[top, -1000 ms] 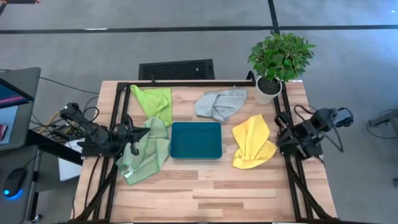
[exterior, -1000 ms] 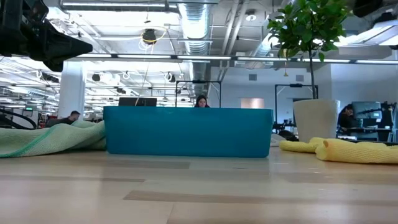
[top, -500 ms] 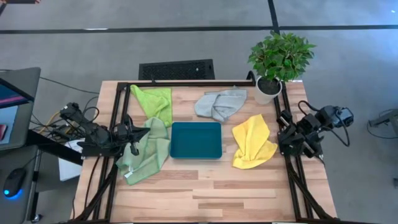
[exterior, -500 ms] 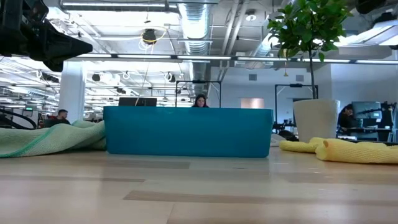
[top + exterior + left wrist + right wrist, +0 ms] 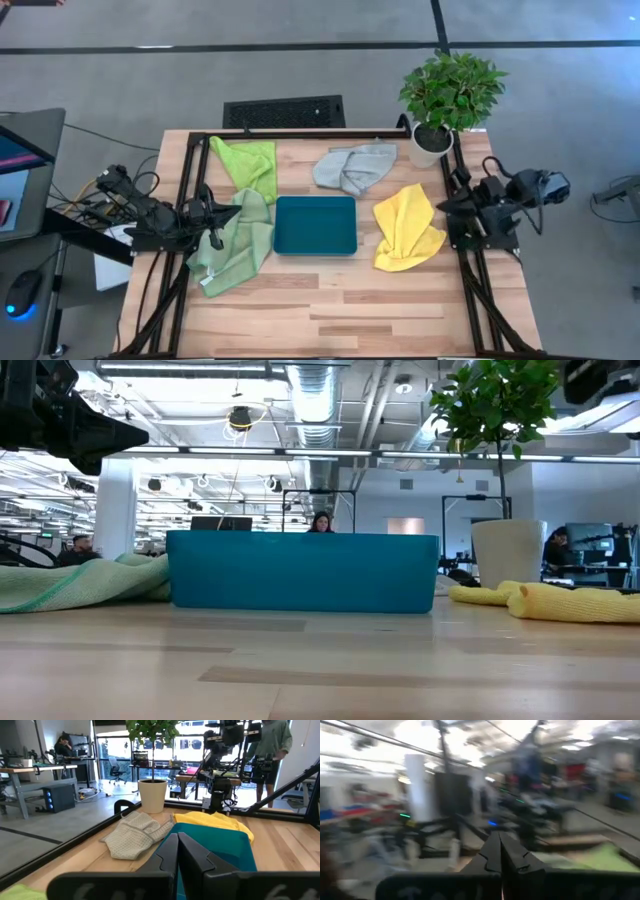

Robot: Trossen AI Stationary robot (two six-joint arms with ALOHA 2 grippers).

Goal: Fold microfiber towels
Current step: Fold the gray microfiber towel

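**Four towels lie loose around the tray, the left arm waits at its side while the right arm moves at the other**

We see a wooden surface [image 5: 330, 310] with a teal tray [image 5: 315, 224] in the middle. We can find no words, labels or brand names to read on anything here.

The lime green towel [image 5: 250, 163] lies crumpled near the far left corner. Just in front of it, touching the left side of the tray, lies the pale sage green towel [image 5: 235, 245]. The light grey towel [image 5: 354, 167] sits bunched up behind the tray, near a potted plant [image 5: 448, 95] in a white pot at the far right corner. The yellow towel [image 5: 407, 229] lies to the right of the tray, close to it. None of the towels is folded flat.

The left gripper [image 5: 213, 222] sits at the left edge of the surface, over the edge of the sage towel. In its wrist view its fingers [image 5: 170, 851] are pressed together with nothing between them.

The right gripper [image 5: 447, 203] moves at the right edge, just beside the yellow towel but not holding it. Its fingers [image 5: 495, 850] are also pressed together and hold nothing.

In the low view we see the tray's long blue wall, the sage towel on one side and the yellow towel on the other. People sit and stand in the room far behind.
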